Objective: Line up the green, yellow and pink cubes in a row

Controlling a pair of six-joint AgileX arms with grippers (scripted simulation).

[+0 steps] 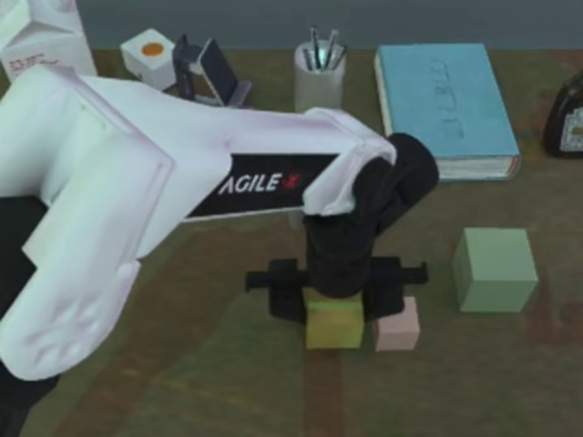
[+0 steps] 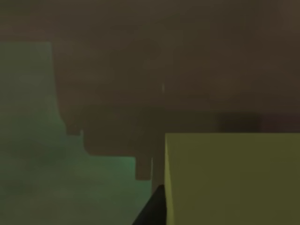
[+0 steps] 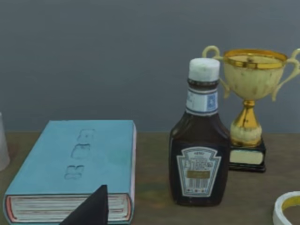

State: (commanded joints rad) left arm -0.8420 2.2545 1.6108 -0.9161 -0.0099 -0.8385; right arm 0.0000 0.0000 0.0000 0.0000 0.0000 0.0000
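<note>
One claw, our left gripper (image 1: 334, 308), sits over the yellow cube (image 1: 333, 323), grip unclear, pink cube (image 1: 397, 325) just beside.

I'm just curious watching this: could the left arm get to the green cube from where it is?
Probably yes. The green cube stands alone on the table's right side with nothing on it, but the left gripper is over the yellow cube beside the pink cube.

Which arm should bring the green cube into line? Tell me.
Probably left: its gripper is over the yellow cube, beside the pink cube, near the green cube. The right arm is outside the top view.
</note>
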